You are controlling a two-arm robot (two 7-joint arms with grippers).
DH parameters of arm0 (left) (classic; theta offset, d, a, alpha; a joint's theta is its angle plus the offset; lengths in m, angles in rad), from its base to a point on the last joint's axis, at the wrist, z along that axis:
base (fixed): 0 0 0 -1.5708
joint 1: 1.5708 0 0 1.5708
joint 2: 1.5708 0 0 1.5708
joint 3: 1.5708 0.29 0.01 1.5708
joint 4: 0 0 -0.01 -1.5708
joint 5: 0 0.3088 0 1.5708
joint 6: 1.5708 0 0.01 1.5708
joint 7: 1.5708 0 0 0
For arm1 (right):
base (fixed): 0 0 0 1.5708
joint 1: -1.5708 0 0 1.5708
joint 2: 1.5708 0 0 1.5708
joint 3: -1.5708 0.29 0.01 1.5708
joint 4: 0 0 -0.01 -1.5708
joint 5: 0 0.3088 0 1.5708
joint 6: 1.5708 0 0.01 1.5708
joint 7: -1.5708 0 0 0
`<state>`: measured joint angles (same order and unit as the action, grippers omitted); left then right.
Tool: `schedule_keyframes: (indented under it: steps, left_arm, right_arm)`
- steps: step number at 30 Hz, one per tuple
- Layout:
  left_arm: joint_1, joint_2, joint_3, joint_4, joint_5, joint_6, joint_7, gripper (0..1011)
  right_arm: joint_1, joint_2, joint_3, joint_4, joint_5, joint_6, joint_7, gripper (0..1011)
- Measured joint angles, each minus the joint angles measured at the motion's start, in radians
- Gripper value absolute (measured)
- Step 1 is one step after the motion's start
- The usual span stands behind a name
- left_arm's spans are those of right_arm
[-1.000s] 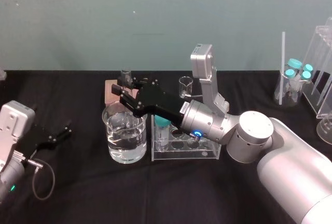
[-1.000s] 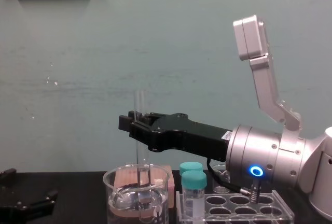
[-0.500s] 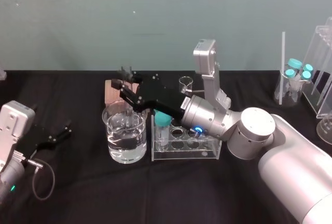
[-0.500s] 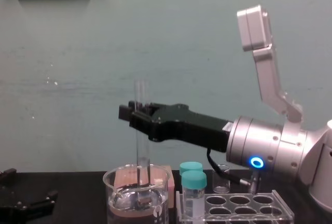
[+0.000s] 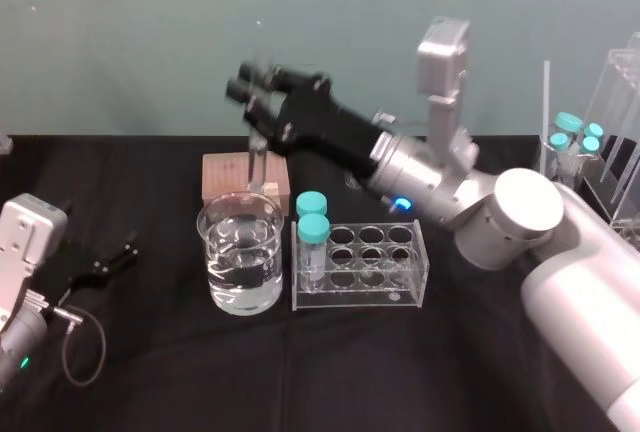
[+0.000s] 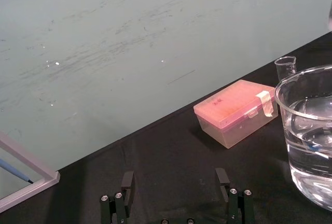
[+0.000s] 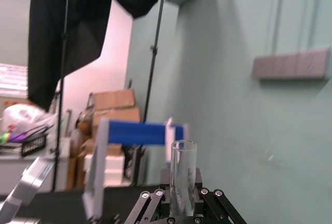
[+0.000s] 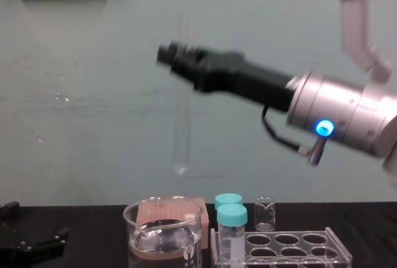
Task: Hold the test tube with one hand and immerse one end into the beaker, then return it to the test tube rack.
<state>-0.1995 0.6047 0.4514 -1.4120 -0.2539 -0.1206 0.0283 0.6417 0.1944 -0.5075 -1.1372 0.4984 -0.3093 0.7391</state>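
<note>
I have the right end effector (image 8: 176, 56) raised high over the middle of the tabletop (image 5: 150, 372), its fingers closed on the test tube (image 8: 182, 128) near the tube's open upper end; the tube hangs upright, above the beaker (image 5: 240, 252), with its rounded bottom well apart from the rim and out of the water; in the right wrist view I see the open mouth of the tube standing up between the two black fingers (image 7: 151, 207); the beaker stands on the tabletop about midway between the back and front edges, partly filled with clear liquid; the test tube rack (image 5: 385, 290) sits just beside it on the side toward the right edge, with a narrow gap between them; two teal-capped vials (image 5: 312, 220) stand in the rack's end nearest the beaker, and the rest of its holes that I can see hold nothing; a pink box (image 6: 236, 111) lies behind the beaker toward the back edge, and a tiny beaker (image 8: 264, 213) stands behind the rack; my left end effector (image 6: 176, 185) rests low near the left edge of the tabletop, well apart from the beaker, with its fingers spread and nothing between them
</note>
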Motion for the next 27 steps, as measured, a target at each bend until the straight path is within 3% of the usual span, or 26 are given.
schedule_keyframes:
  steps: [10, 17, 27]
  left_arm:
    - [0.000, 0.000, 0.000, 0.000, 0.000, 0.000, 0.000, 1000]
    - [0.000, 0.000, 0.000, 0.000, 0.000, 0.000, 0.000, 1000]
    - [0.000, 0.000, 0.000, 0.000, 0.000, 0.000, 0.000, 1000]
  right_arm:
    - [-0.068, 0.088, 0.094, -0.169, -0.014, -0.025, -0.119, 231]
    - [-0.181, 0.143, 0.152, -0.258, -0.037, 0.030, -0.213, 231]
    - [-0.298, 0.182, 0.204, -0.285, -0.092, 0.092, -0.304, 231]
